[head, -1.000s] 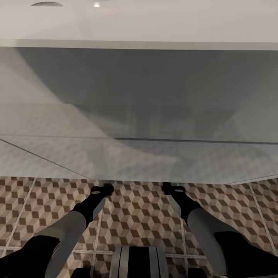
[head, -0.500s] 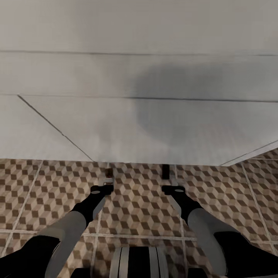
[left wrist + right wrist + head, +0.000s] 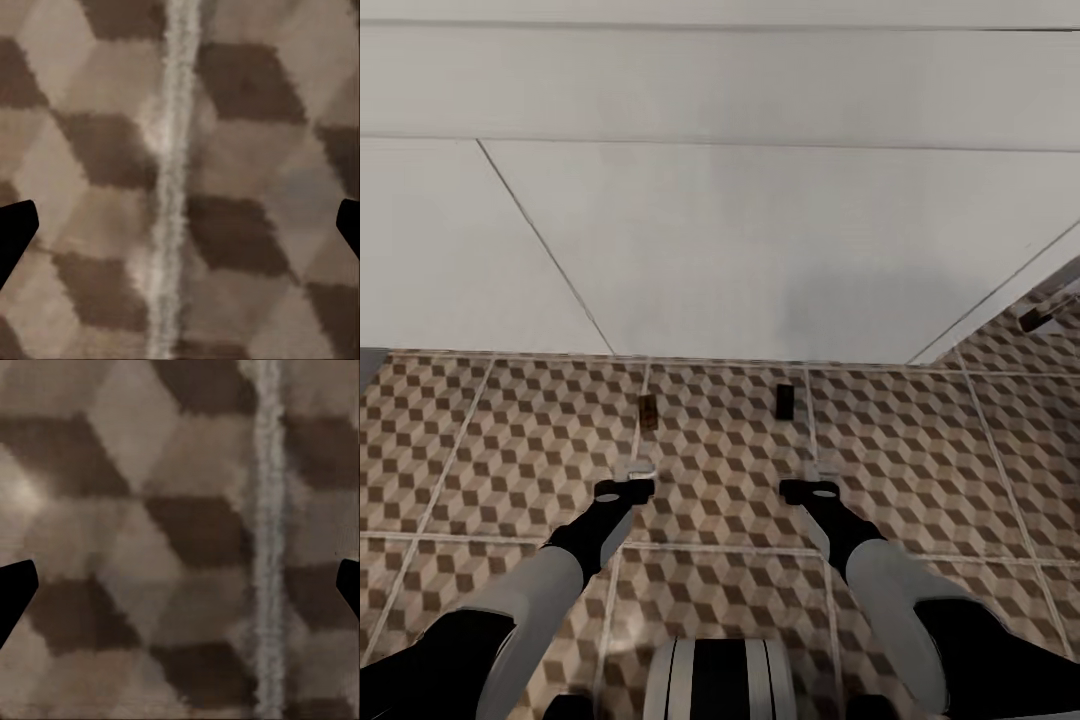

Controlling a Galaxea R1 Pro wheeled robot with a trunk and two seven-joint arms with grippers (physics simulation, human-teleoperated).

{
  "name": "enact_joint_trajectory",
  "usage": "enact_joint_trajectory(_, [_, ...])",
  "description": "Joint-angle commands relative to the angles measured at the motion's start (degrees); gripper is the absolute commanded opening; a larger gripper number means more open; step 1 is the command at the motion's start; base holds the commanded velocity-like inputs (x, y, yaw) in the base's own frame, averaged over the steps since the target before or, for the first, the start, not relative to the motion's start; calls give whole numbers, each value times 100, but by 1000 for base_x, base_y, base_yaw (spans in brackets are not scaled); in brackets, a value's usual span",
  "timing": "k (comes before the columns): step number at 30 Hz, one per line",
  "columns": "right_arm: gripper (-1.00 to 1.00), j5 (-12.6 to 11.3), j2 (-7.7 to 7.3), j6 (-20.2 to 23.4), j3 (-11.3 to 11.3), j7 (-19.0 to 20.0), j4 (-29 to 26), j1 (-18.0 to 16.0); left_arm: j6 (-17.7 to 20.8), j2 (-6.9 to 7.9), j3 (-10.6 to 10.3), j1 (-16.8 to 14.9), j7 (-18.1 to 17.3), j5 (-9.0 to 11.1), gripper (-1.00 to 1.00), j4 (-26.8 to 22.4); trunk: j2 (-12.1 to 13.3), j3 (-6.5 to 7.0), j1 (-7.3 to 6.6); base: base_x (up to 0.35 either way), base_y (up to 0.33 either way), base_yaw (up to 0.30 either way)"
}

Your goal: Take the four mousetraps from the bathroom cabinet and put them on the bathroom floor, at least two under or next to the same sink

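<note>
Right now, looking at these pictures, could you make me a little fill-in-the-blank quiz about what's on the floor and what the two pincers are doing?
1. Two small mousetraps, one ahead of the left pincer and one ahead of the right pincer, lie on the ____.
2. Both pincers are open and hold ____.
3. The floor tiles show a brown-and-beige ____ pattern.
4. Just beyond the mousetraps stands a ____-coloured unit.

Missing words: floor; nothing; cube; white

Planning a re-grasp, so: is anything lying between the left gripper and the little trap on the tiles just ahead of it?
Nothing visible. Only bare patterned bathroom floor separates the left gripper from the mousetrap. Its jaws stand open over bare tile.
</note>
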Motion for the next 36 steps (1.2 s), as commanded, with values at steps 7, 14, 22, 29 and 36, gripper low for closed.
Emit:
enact_joint_trajectory(7, [100,-4,2,35,2,-22,-14,2,33,3,-45,0,40,48,100,-12,-1,-3,-5,-345,0,0])
enact_joint_trajectory(14, [100,4,7,32,23,-24,-14,2,33,3,-46,0,39,48,100,-12,-1,-3,-5,-346,0,0])
enact_joint_trajectory(22, [100,26,8,28,40,-25,-14,1,33,3,-44,0,37,57,100,-12,-1,-3,-5,-346,0,0])
enact_joint_trajectory(29, [100,49,16,29,50,-51,-23,1,28,3,-43,0,36,68,100,-12,-1,-3,-5,-346,0,0])
enact_joint_trajectory(36, [100,67,18,38,52,-77,-45,1,23,6,-37,0,38,81,100,-12,-1,-3,-5,-346,0,0])
